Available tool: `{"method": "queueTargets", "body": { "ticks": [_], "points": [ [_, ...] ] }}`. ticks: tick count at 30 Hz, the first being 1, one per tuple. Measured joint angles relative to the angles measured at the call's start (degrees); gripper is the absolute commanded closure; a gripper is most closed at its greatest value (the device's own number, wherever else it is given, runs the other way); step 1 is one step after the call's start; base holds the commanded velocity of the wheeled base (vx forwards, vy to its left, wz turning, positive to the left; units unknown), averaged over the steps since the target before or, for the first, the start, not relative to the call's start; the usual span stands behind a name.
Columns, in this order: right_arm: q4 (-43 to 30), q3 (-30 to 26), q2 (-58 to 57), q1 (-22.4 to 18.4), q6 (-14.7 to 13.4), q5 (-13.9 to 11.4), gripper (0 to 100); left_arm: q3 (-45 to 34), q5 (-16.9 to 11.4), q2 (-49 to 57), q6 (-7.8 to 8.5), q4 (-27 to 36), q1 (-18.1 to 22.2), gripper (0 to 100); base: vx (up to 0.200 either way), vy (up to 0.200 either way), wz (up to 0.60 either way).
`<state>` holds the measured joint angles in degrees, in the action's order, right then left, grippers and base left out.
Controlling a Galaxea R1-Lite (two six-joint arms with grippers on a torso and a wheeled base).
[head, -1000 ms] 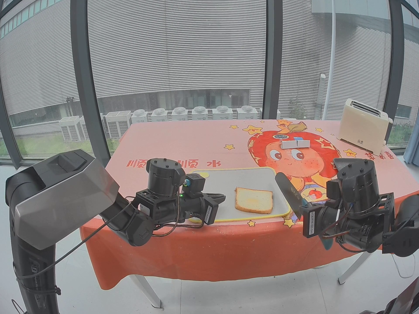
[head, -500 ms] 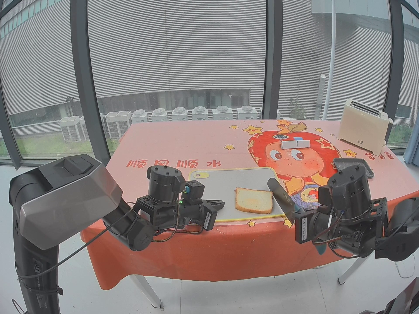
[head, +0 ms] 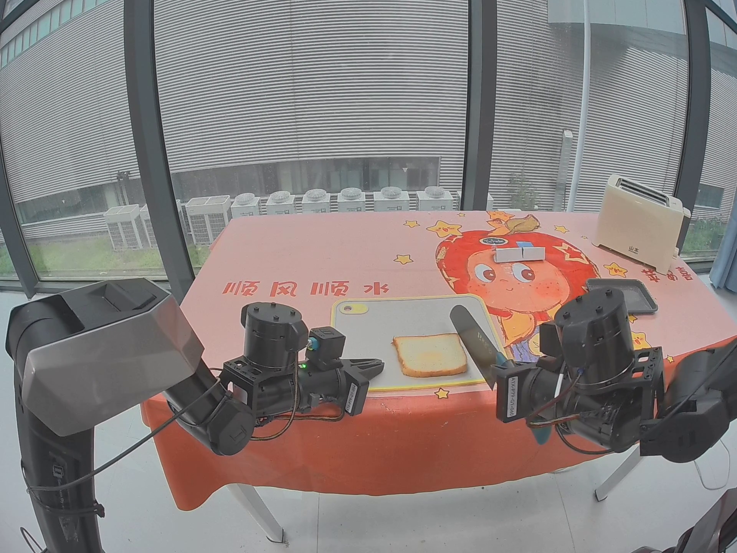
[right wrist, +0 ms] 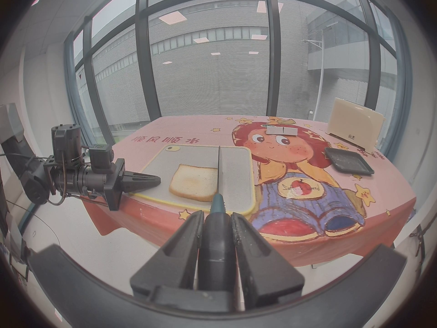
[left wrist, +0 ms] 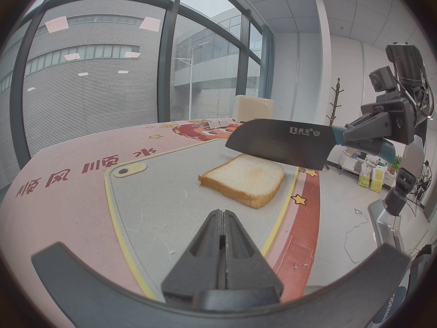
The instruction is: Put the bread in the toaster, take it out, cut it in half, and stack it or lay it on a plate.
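Observation:
A toasted bread slice (head: 430, 355) (left wrist: 246, 183) (right wrist: 195, 181) lies flat on the grey cutting board (head: 384, 320) near the table's front edge. My right gripper (head: 516, 374) (right wrist: 217, 217) is shut on the teal handle of a dark knife (head: 474, 343) (left wrist: 282, 142) (right wrist: 218, 174). The blade hangs edge-down just above the slice's right side. My left gripper (head: 370, 365) (left wrist: 221, 219) (right wrist: 152, 178) is shut and empty, low over the board's front left part, pointing at the slice. The cream toaster (head: 641, 220) (right wrist: 355, 124) stands at the back right. A dark plate (head: 626, 295) (right wrist: 349, 160) lies in front of it.
A small white-and-grey block (head: 519, 253) (right wrist: 281, 130) sits mid-table beyond the board. The orange tablecloth (head: 307, 255) is bare to the left and behind the board. Window frames rise behind the table.
Both arms have shifted left and come lower toward the table's front edge. The knife blade now reaches the bread's right side, and the slice lies a little farther left on the board.

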<state>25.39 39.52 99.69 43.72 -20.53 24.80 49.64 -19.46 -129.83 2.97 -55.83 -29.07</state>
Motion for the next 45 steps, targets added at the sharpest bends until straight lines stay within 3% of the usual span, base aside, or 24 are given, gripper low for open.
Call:
{"method": "queueTargets", "body": {
  "ticks": [6, 16, 30, 45],
  "points": [
    [5.58, 0.96, 2.32, -0.02, 0.20, -0.11, 100, 0.02, 0.02, 0.26, -0.05, -0.83, 0.05, 100, 0.000, 0.000, 0.00],
    [5.23, 1.16, -2.12, -1.18, 2.68, -0.11, 100, 0.16, -0.13, 3.29, -0.44, -6.29, -1.27, 100, 0.000, 0.000, 0.00],
    [5.17, 1.35, -5.34, -4.33, 4.25, -0.09, 100, 1.60, -0.63, 4.39, -0.44, -0.71, -10.73, 100, 0.000, 0.000, 0.00],
    [5.14, 0.85, -5.71, -3.97, 4.52, -0.04, 100, 8.73, 0.22, -2.72, -0.49, 0.06, -11.69, 100, 0.000, 0.000, 0.00]
  ]
}}
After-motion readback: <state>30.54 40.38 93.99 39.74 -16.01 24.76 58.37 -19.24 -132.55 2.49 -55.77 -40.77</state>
